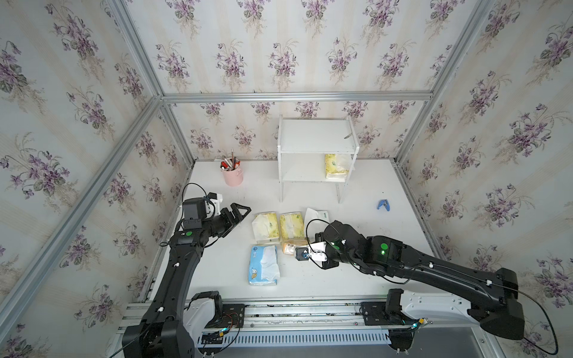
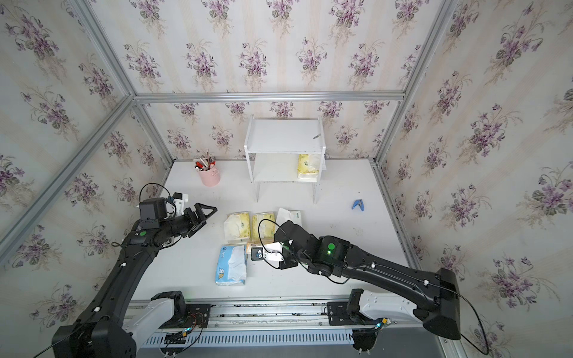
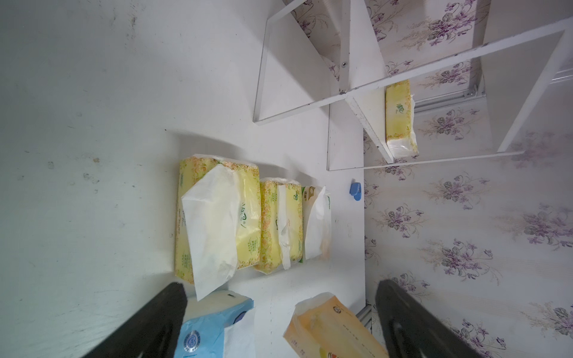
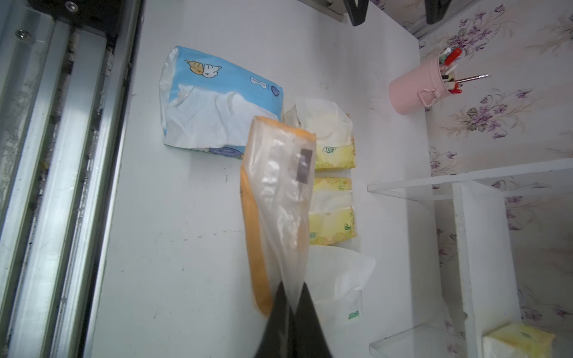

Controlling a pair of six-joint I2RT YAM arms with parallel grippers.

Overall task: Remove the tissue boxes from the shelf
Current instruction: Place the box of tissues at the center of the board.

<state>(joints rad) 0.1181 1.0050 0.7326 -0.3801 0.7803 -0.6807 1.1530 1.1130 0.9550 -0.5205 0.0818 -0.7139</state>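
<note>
R gripper point(image 4: 291, 297): fingers pressed together, pinching clear wrap end of orange pack point(image 4: 273, 198), which sticks out ahead of the tips. L gripper point(image 3: 280, 283): fingers spread, nothing between. Blue pack point(image 3: 214, 331) on table, well below L fingers. Shelf pack point(image 1: 336, 167) on shelf point(image 1: 316, 136) lower board, well beyond both grippers' fingers.

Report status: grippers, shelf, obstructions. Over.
Left gripper open, empty. Right gripper shut on orange tissue pack. One yellow tissue pack on shelf, lower tier. Nothing blocking it.
</note>
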